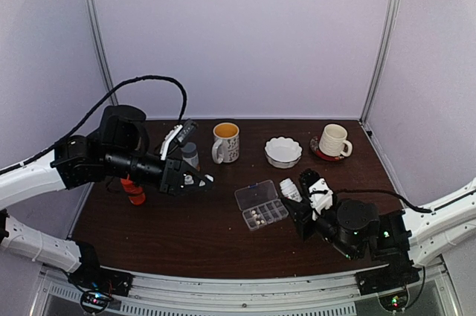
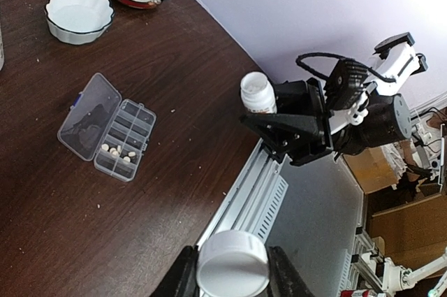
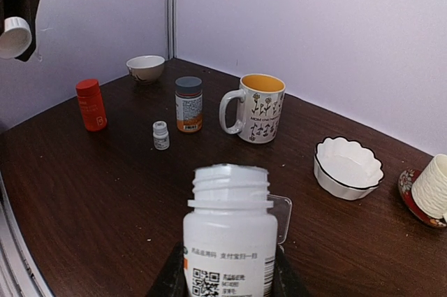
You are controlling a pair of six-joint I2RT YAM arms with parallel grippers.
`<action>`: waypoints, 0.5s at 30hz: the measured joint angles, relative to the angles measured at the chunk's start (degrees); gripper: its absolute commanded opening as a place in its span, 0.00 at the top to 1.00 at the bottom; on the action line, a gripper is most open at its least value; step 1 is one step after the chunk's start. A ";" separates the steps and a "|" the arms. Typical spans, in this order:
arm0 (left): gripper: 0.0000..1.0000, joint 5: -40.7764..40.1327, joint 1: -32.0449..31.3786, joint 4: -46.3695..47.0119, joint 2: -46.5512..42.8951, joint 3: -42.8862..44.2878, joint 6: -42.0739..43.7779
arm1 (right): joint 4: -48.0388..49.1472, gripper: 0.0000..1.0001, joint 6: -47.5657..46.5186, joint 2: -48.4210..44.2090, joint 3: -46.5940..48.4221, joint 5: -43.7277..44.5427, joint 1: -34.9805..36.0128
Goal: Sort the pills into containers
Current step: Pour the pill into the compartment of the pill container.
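Observation:
The clear pill box [image 1: 260,205] lies mid-table with its lid open; a few pale pills [image 2: 116,151] sit in its near compartments [image 2: 126,135]. My left gripper [image 2: 232,269] is shut on a white bottle cap [image 2: 232,262], held above the table left of the box [image 1: 201,180]. Just right of the box, my right gripper [image 3: 229,269] is shut on an upright, uncapped white bottle [image 3: 230,230]. The same bottle [image 1: 288,189] shows from above. In the right wrist view the bottle hides most of the box; only a lid corner [image 3: 283,210] shows.
A red-orange bottle [image 1: 134,191] stands under the left arm. Behind are a grey-capped brown bottle [image 3: 188,103], a tiny white bottle [image 3: 161,135], a mug [image 1: 226,142], a scalloped white bowl [image 1: 283,152] and a cup on a saucer [image 1: 332,141]. A small bowl [image 3: 146,68] sits far left.

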 measured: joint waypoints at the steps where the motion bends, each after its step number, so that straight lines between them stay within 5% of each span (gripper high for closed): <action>1: 0.95 0.00 0.00 0.02 0.02 -0.28 0.00 | 0.39 1.00 0.52 -0.20 -0.33 -1.11 -0.57; 15: 0.98 -1.11 0.00 3.08 0.20 -6.38 -0.04 | 3.39 1.00 2.69 2.58 -4.42 -20.17 -7.82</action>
